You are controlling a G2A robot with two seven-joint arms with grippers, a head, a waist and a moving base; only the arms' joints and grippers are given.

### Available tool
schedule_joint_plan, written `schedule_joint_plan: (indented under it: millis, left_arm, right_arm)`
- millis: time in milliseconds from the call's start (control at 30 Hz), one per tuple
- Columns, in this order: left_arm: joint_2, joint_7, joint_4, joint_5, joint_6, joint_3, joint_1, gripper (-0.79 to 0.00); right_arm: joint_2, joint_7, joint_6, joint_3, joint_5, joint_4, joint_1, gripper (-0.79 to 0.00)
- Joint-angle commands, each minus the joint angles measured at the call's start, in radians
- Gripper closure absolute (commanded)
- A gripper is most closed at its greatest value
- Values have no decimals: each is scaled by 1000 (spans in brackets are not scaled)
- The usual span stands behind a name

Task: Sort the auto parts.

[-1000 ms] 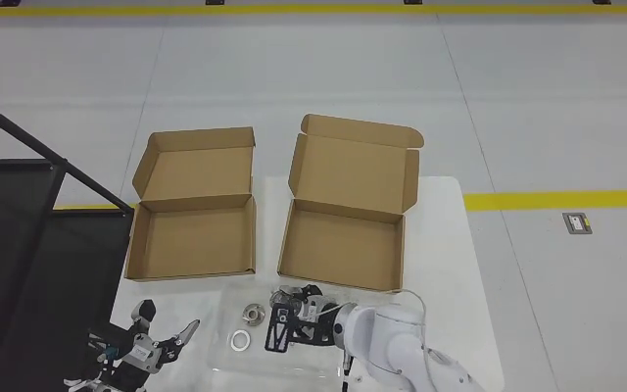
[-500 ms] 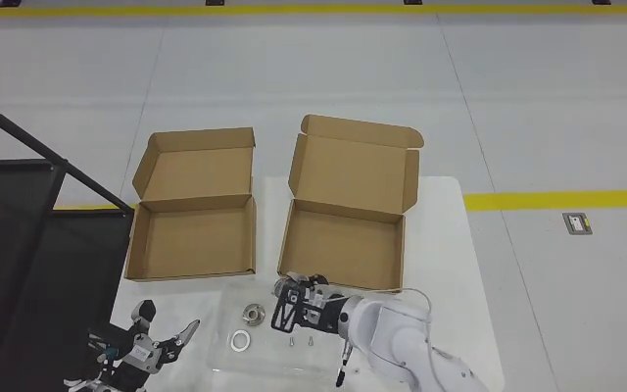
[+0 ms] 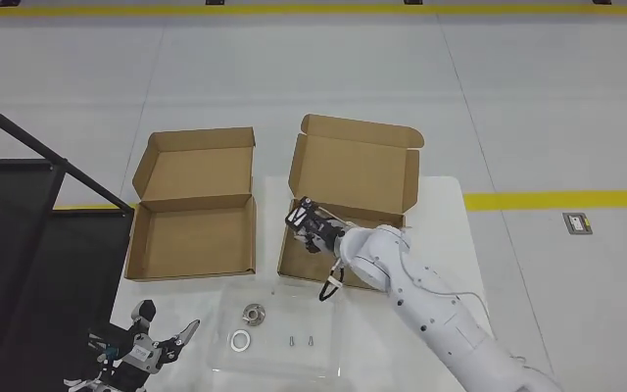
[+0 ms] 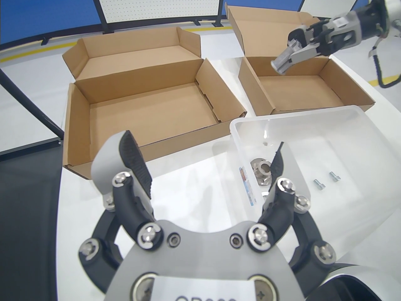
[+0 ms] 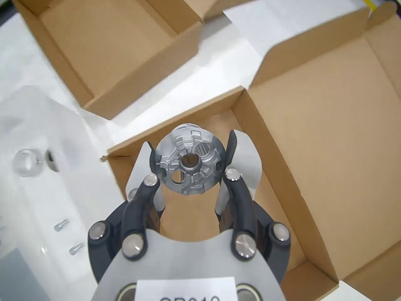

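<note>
- Grey cast-metal hub point(image 5: 190, 165), round with a centre bore and a short stub: clamped across its rim and held in the air over the right-hand open brown cardboard box point(image 3: 343, 250), on that box's left side, just inside the left wall, clear of the cardboard.
- Axis of the hub running straight out from the fingers, slanting down toward the box floor, stub end lowest.
- Right gripper point(image 3: 306, 218): fingers closed partway onto the hub, one pad on each side of the rim.
- Judged next: a lowering and a release, with box floor already below and little sideways travel needed.
- Left-hand open brown cardboard box point(image 3: 191, 240): beside the first, well apart from the hub.
- Clear plastic tray point(image 4: 294, 114), nearer the robot than both boxes: flanged metal bushing point(image 3: 254, 313), white ring point(image 3: 238, 340) and two small bolts point(image 4: 319, 184) lying inside.
- Left gripper point(image 4: 203, 145): fingers spread wide, holding nothing, held well above the table off the tray's left end, nearer than the right gripper to the parts in the tray.
</note>
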Motion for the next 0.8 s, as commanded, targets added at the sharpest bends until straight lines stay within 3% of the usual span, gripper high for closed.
schedule_joint_plan:
  millis: [0, 233, 533, 567, 600, 633, 667, 700, 767]
  left_arm:
    - [0, 0, 0, 0, 0, 0, 0, -785]
    - [0, 0, 0, 0, 0, 0, 0, -785]
    - [0, 0, 0, 0, 0, 0, 0, -785]
    - [0, 0, 0, 0, 0, 0, 0, -785]
    - [0, 0, 0, 0, 0, 0, 0, -785]
    - [0, 0, 0, 0, 0, 0, 0, -785]
    - [0, 0, 0, 0, 0, 0, 0, -785]
    - [0, 0, 0, 0, 0, 0, 0, -785]
    - [0, 0, 0, 0, 0, 0, 0, -785]
  right_arm:
    - [-27, -3, 44, -34, 8, 110, 45, 0]
    - [-106, -40, 109, -105, 37, 338, 140, 0]
    - [-172, -66, 102, -143, 52, 498, 194, 0]
    - [-178, -65, 99, -145, 54, 512, 198, -40]
    - [-183, -64, 93, -146, 56, 524, 203, -314]
    - [-188, -66, 92, -147, 59, 538, 207, -369]
    - [-193, -67, 93, -148, 59, 549, 211, -643]
    - [-198, -71, 92, -148, 60, 559, 214, -785]
    - [-206, -81, 90, -149, 61, 577, 221, -785]
